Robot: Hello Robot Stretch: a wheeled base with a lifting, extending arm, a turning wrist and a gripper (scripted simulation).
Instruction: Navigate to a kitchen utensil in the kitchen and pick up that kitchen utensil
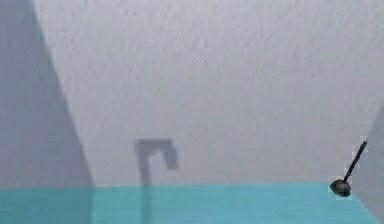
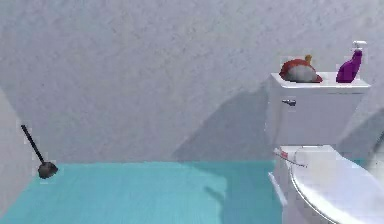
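Arm side view showed white porcelain toilet point(image 2: 310, 115), black rubber plunger point(image 1: 342, 185) leaning at teal tiled floor's point(image 1: 200, 205) wall edge: bathroom, we judged. Where kitchen utensil lay from fingers, could not tell; fingers' state likewise.

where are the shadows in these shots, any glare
Forward view: a grey shadow patch low on the wall, a darker wedge at the picture's left, no glare. Arm side view: soft shadow on the wall left of the toilet and on the teal floor.

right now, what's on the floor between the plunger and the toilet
Nothing. In the arm side view, the stretch from the plunger to the toilet is bare teal floor.
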